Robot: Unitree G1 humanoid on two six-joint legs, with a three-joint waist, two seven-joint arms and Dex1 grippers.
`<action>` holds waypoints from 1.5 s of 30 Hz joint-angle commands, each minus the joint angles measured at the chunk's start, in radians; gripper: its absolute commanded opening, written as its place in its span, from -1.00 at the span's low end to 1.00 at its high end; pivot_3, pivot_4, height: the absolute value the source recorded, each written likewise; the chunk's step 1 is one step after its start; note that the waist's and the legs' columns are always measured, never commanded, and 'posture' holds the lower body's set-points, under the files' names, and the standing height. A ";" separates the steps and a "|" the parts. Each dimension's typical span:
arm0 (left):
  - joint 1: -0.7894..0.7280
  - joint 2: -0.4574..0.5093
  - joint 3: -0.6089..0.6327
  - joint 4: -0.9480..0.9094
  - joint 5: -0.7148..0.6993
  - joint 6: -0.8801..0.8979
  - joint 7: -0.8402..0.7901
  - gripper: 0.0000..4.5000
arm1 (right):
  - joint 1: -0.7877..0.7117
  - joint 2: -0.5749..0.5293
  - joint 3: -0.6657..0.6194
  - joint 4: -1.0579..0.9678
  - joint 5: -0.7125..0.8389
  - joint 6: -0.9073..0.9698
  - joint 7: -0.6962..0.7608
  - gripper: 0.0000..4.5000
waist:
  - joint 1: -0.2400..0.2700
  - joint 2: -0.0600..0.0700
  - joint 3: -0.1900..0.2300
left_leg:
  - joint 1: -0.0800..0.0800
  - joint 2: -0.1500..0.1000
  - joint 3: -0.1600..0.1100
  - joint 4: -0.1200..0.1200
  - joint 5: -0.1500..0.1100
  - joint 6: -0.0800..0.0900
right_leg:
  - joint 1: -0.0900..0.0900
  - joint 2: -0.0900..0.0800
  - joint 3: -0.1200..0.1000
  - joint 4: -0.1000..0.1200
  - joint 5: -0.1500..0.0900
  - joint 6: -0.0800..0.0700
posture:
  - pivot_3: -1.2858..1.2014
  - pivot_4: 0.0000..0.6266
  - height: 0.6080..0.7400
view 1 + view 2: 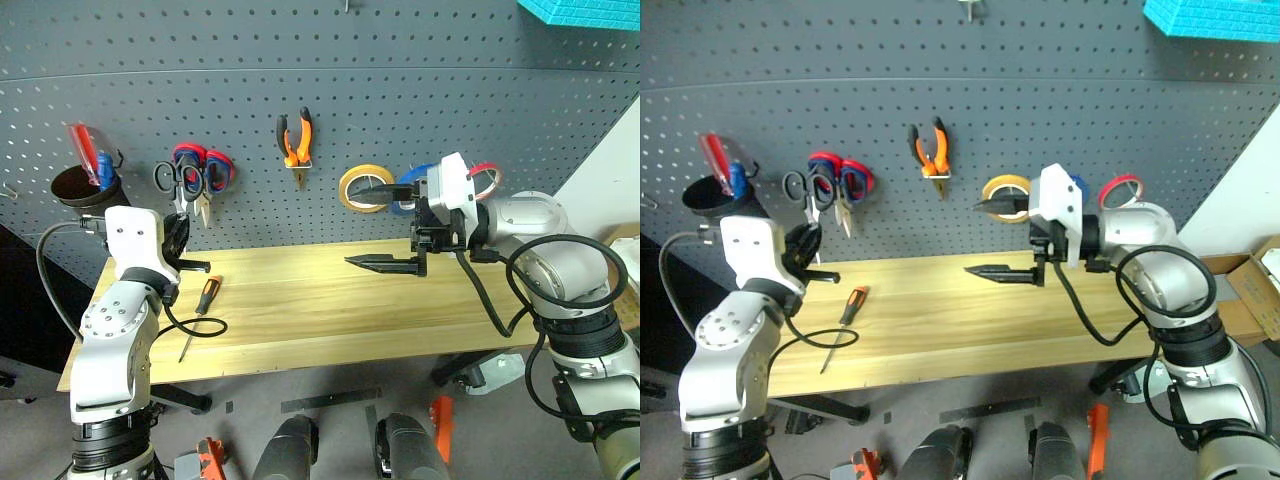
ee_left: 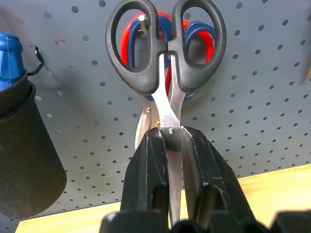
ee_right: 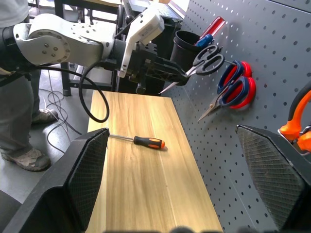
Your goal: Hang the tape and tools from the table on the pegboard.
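My left gripper (image 2: 170,133) is shut on the blades of the small black-handled scissors (image 2: 146,73). It holds them upright against the pegboard (image 1: 450,80), and a metal hook (image 2: 141,19) shows inside one handle ring. The orange-and-black pliers (image 1: 296,140) hang on the board. Part of the blue tape (image 1: 405,190) shows on the board behind my right gripper (image 1: 385,222), which stands open and empty above the table (image 1: 330,330), pointing left. The screwdriver (image 1: 205,297) lies on the table's left part.
Red-and-blue scissors (image 3: 235,87) hang just behind the black ones. A black cup (image 1: 80,185) with a red-handled tool hangs at the far left. A yellow roll (image 1: 360,188) and a red roll (image 1: 487,178) hang at the right. A person (image 3: 19,121) stands beyond the table's left end.
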 commanded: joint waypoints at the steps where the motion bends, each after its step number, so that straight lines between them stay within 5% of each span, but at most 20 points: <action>1: -0.011 0.015 0.000 -0.011 0.000 -0.004 -0.008 -0.96 | -0.019 -0.005 -0.009 -0.050 0.010 0.006 0.000 1.00 | -0.003 0.000 0.000 | 0.000 0.000 0.000 0.000 0.000 0.000 | 0.000 0.000 0.000 0.000 0.000 0.000 | -0.01 -0.50 1.00; 24: -0.021 -0.010 0.014 0.016 -0.018 -0.003 0.002 -0.96 | -0.044 0.049 -0.035 -0.067 0.037 0.022 -0.042 1.00 | -0.006 0.000 0.000 | 0.000 0.000 -0.001 0.000 -0.001 0.001 | 0.000 -0.002 0.000 0.000 0.000 0.000 | 0.00 -0.47 1.00; 36: -0.027 -0.023 0.021 0.018 -0.022 -0.067 0.026 0.91 | -0.028 0.051 -0.031 -0.072 0.032 0.013 -0.050 1.00 | -0.005 0.000 0.000 | 0.000 0.000 -0.001 0.000 -0.001 0.001 | 0.000 -0.002 0.000 0.000 0.000 0.000 | 0.01 -0.48 1.00; 45: 0.084 -0.047 0.047 -0.052 -0.005 -0.108 0.064 1.00 | -0.018 0.033 -0.031 -0.067 0.030 0.020 -0.039 1.00 | -0.007 0.000 0.000 | 0.000 0.000 -0.001 -0.001 -0.001 0.000 | -0.001 -0.002 0.000 0.000 0.000 0.000 | 0.01 -0.46 1.00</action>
